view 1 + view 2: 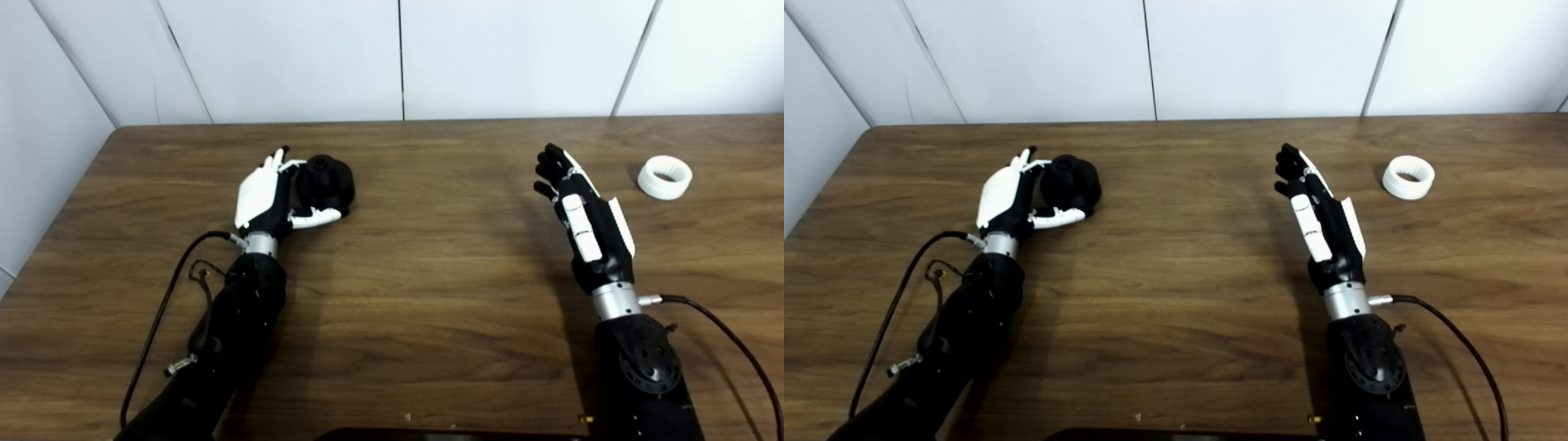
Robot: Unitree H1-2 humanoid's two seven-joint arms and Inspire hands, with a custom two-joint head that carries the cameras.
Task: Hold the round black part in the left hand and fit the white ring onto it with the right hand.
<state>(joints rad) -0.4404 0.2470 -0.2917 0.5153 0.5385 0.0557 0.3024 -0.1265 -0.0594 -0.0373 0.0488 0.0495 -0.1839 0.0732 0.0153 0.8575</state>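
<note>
left eye view: left hand (264, 199) around black part (324, 182)

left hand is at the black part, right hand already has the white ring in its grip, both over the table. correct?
Not quite. The right hand holds nothing: it is open, and the white ring lies apart from it on the table, off to its right. Both eye views show bare tabletop between them. The rest stands: the left hand is at the black part, fingers curled round it.
</note>
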